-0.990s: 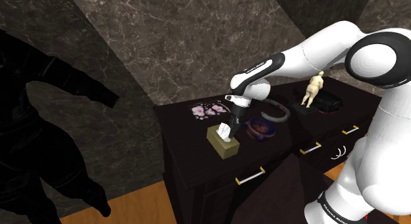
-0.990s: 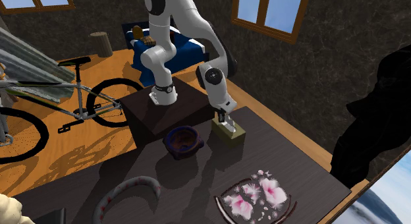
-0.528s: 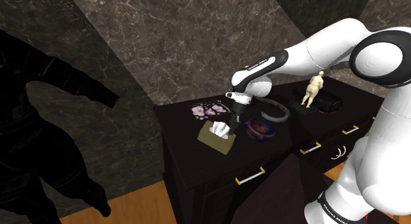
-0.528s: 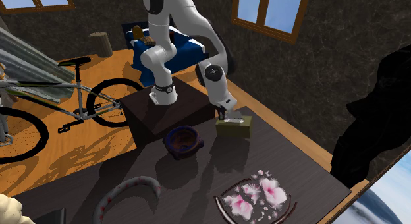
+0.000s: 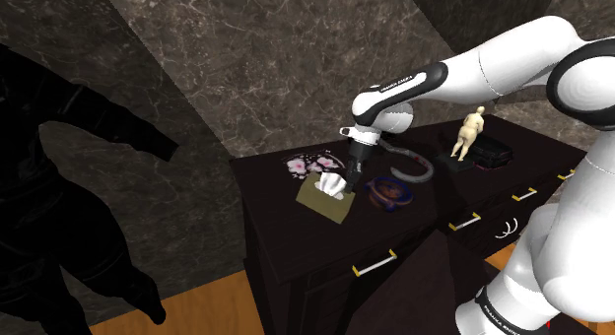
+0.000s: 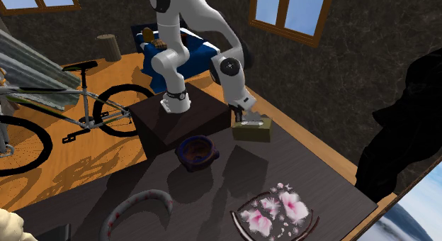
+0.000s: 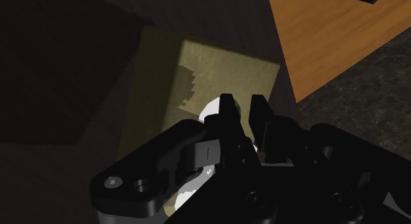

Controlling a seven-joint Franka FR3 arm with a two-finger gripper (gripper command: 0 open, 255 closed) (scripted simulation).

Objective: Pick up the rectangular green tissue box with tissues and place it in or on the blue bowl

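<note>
**Inspector A:** What is the claw's condition?

**Inspector B:** The all-black two-finger claw (image 7: 242,105) is closing narrowly on the top of the olive-green rectangular tissue box (image 7: 197,71). Its fingers are standing close together, with the white tissue (image 7: 209,111) bunching around them. The box is hanging directly beneath the claw, tilted, with one corner dipping toward the dark tabletop (image 5: 271,190).

**Inspector A:** Is the box resting on that surface?

**Inspector B:** In the second exterior view it is appearing raised under the claw and casting a shadow on the top. From the shoulder view I cannot confirm a gap.

**Inspector A:** And where is the target?

**Inspector B:** The round dark-blue bowl (image 5: 391,192) is sitting near the claw, to the shoulder view's right of it and apart from the box. Just behind the claw, a dark round plate with pink blossoms (image 5: 313,165) is lying flat. Beyond the bowl, a pale grey ring (image 5: 414,169) is lying on the top. Well apart from the claw, a tan figurine (image 5: 470,132) is standing on a flat dark base beside a black case (image 5: 488,154). Farthest off, in the second exterior view, a bicycle (image 6: 86,99) is standing on the orange wooden floor (image 6: 85,169).
</note>
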